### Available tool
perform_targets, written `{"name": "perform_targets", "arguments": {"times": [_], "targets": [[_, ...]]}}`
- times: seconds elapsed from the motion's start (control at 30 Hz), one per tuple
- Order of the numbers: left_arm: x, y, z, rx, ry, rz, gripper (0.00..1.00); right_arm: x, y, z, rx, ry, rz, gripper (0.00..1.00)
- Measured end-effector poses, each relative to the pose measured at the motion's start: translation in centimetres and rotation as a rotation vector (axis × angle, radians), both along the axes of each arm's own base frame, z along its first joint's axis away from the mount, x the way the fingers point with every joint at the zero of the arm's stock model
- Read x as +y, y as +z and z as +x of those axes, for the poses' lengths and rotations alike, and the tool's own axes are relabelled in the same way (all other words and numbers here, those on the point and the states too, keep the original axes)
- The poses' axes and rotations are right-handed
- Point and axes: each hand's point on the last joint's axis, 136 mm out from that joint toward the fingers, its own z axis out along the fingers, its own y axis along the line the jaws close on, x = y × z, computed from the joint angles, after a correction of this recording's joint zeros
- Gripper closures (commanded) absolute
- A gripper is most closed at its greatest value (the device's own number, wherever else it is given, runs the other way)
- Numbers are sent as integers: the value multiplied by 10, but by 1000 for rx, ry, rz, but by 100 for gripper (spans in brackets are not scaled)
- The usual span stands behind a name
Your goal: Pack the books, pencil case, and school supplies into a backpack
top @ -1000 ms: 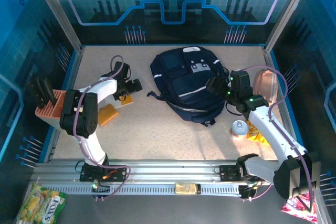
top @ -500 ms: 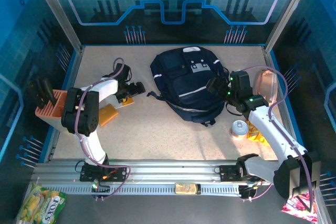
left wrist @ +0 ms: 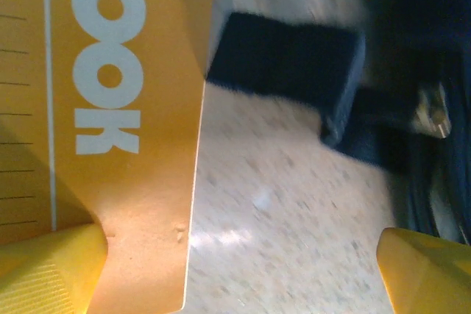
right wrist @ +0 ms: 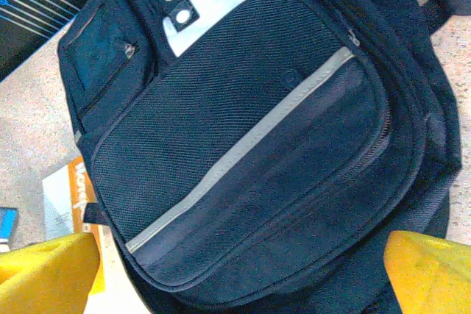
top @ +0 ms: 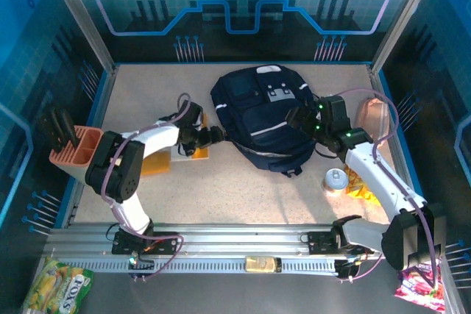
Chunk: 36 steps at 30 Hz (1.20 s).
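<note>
While both claws are held wide open with nothing gripped, the dark navy backpack (top: 259,104) is seen lying flat at the middle back of the speckled table (top: 243,189), its front face turned up. Its fabric is shown as a coarse, mesh-like weave crossed by a thin pale grey stripe (right wrist: 243,146). A white-grey patch (right wrist: 202,1) set with small round studs is seen near the top, along with a small zipped side pocket and zipper lines curving round the front compartment. A dark strap (left wrist: 291,64) is trailed from its left edge onto the table. The left claw (top: 212,136) is placed low just beside that edge, above a flat orange-yellow pad (left wrist: 110,108) whose cover is printed with large white letters ending in "OOK" and thin ruled lines. One yellow fingertip (left wrist: 44,273) is seen at the pad's corner, though whether the pad is touched cannot be told. The pad is laid flat on the table just left of the backpack. The right claw (top: 296,118) is poised over the backpack's right side, the front pocket being framed between its yellow tips in the right wrist view. The rounded pinkish-tan pencil case (top: 374,117) is found near the table's right edge, apart from the backpack.
</note>
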Motion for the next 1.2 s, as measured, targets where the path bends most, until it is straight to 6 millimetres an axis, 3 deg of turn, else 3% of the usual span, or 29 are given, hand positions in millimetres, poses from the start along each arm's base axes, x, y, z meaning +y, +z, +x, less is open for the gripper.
{"name": "perform_targets", "arguments": {"times": [0.23,0.43,0.53,0.73,1.0,1.2], "targets": [[-34,5,-44,69,14,-97,3,20,2,7,-2,53,-4,0],[-30,32,-41,28,13,-122,1,44,4,9,-10,127,-27,3],[-11,56,-26,-44,35,-111,1,68,10,7,-33,199,-51,4],[60,81,-3,-139,174,-56,1,142,7,-1,-48,395,-121,15],[102,101,-6,-197,249,-8,1,247,-51,-9,62,638,-157,36],[117,107,-7,-222,273,3,1,298,-102,-4,137,734,-189,54]]}}
